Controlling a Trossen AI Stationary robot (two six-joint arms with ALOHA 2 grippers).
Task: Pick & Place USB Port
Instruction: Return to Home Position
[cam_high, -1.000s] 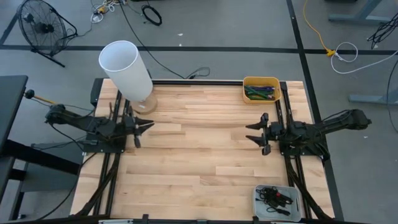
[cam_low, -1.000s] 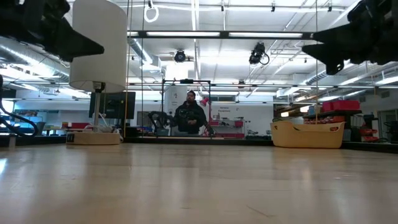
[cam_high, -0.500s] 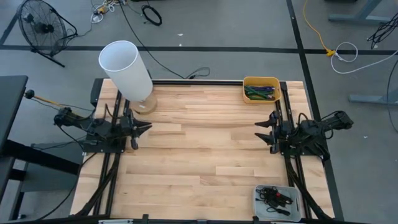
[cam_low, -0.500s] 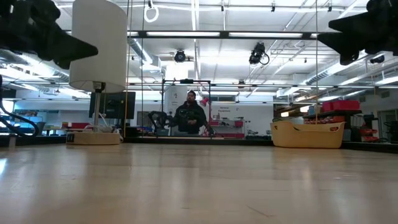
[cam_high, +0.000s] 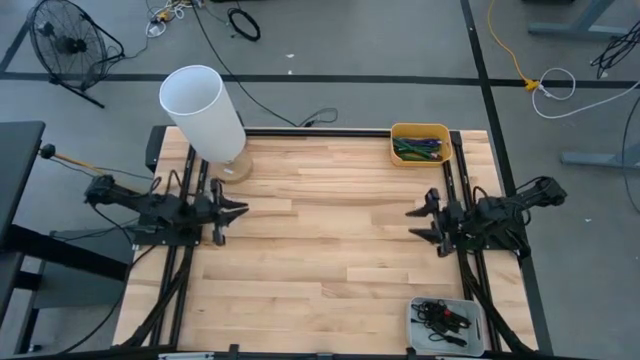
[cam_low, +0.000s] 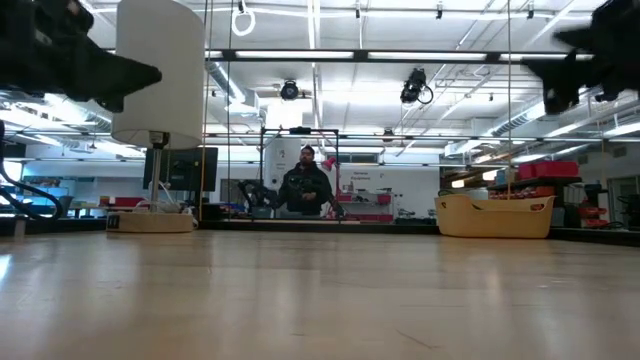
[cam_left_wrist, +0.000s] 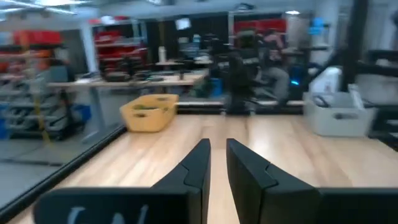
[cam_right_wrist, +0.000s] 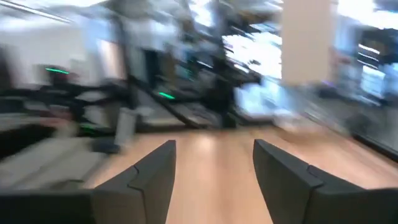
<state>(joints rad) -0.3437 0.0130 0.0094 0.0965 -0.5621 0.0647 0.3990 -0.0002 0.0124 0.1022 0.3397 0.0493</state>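
I cannot make out a USB port as such. A grey tray (cam_high: 445, 320) at the table's near right corner holds black cables and small parts. A yellow bin (cam_high: 420, 143) at the far right corner holds green and purple pieces. My left gripper (cam_high: 240, 210) hovers over the table's left side, its fingers (cam_left_wrist: 199, 165) nearly together and holding nothing. My right gripper (cam_high: 412, 224) hovers over the right side, open and holding nothing; its fingers (cam_right_wrist: 155, 171) stand well apart. In the low view both are above the tabletop.
A lamp with a tall white shade (cam_high: 203, 112) stands on a round base at the table's far left corner, just beyond my left gripper. Bare wood (cam_high: 320, 240) lies between the two grippers. A person (cam_low: 305, 185) sits in the room beyond the far edge.
My right gripper has drawn back toward the table's right edge, with its arm folding in; it is still in motion. My left gripper has shifted only slightly toward the left edge.
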